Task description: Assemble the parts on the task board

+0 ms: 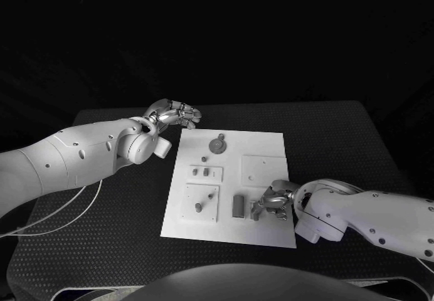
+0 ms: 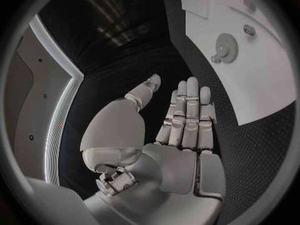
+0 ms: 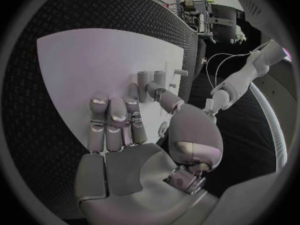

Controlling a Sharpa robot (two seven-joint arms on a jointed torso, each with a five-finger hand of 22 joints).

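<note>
We saw the task board (image 1: 262, 188) lying mid-counter (image 1: 362, 144). The left hand (image 1: 174, 114) hovered off the board's far left corner, fingers straight, holding nothing. The right hand (image 1: 274, 202) hovered over the board's near right part beside a grey block (image 1: 239, 205); whether it pinched anything we could not tell.

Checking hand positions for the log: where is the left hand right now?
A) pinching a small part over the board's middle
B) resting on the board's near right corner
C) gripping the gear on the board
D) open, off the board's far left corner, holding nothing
D: the left hand sits beyond the task board edge, fingers straight and empty, while the gear lies untouched on the board.
</note>
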